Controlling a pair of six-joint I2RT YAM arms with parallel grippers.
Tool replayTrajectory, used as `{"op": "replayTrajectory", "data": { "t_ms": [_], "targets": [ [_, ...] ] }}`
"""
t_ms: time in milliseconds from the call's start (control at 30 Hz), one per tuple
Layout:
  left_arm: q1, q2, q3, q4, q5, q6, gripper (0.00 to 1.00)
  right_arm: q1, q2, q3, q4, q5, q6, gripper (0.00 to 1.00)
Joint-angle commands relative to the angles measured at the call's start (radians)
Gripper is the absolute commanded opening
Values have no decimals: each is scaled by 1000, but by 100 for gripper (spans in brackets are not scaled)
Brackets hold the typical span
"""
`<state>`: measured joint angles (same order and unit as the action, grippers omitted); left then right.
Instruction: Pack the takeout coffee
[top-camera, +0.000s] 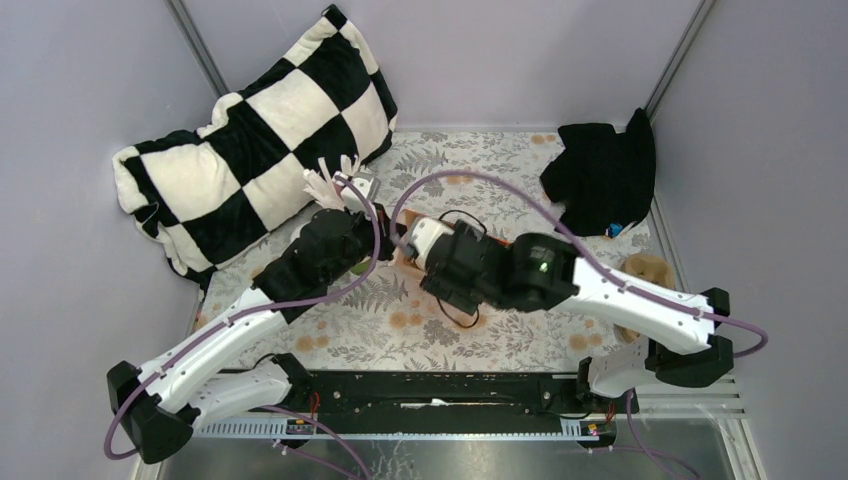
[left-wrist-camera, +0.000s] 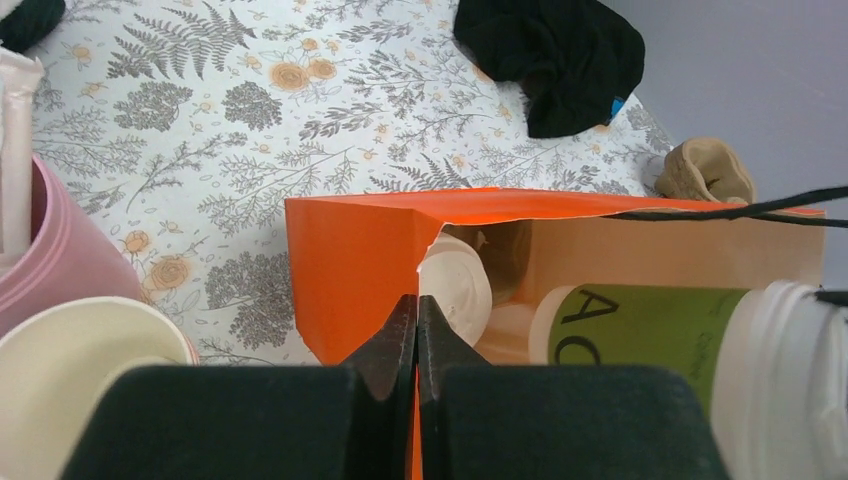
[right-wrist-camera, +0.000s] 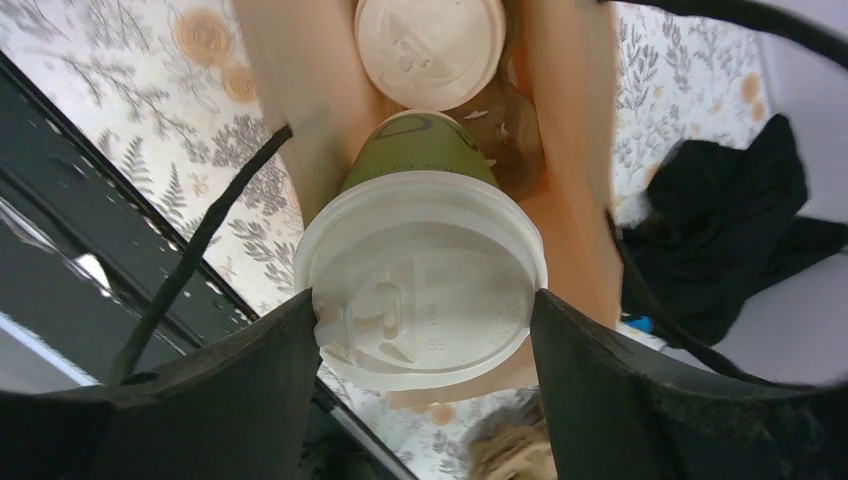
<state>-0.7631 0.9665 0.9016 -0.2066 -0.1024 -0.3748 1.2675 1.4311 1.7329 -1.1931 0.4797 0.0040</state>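
Pinching orange bag (left-wrist-camera: 350, 260), left hand (left-wrist-camera: 416, 305); right hand (right-wrist-camera: 420, 305) clamped around lidded green cup (right-wrist-camera: 415, 150) at its mouth, second cup (right-wrist-camera: 430, 45) inside.

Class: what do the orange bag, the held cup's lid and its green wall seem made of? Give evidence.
Orange bag: likely paper, matte; creased, with a torn rim. Lid: probably plastic, smooth white; moulded raised detail. Green wall: seemingly paper, matte with printed letters.
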Motion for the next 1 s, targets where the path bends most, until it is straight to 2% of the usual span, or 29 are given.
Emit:
{"op": "replayTrajectory", "data": {
  "t_ms": [0,100,333,467,700,967],
  "targets": [
    [-12,-44,-46,93,8,-47,0,98,6,-79,82,206,-54,75],
    [-18,-56,-82,93,19,-55,0,102,18,-134,122,264,-84,75],
    [-22,-98,-144,99,39,-77,0,100,-29,-249,201,292,-200,76],
    [-29,-109,-173,102,60,-102,0,83,-71,-314,222,258,-232,75],
    [-38,-112,-178,101,74,-119,0,59,-71,-338,163,246,-248,74],
    [-42,-119,-167,86,98,-166,0,52,-56,-359,198,101,-242,73]
  ]
}}
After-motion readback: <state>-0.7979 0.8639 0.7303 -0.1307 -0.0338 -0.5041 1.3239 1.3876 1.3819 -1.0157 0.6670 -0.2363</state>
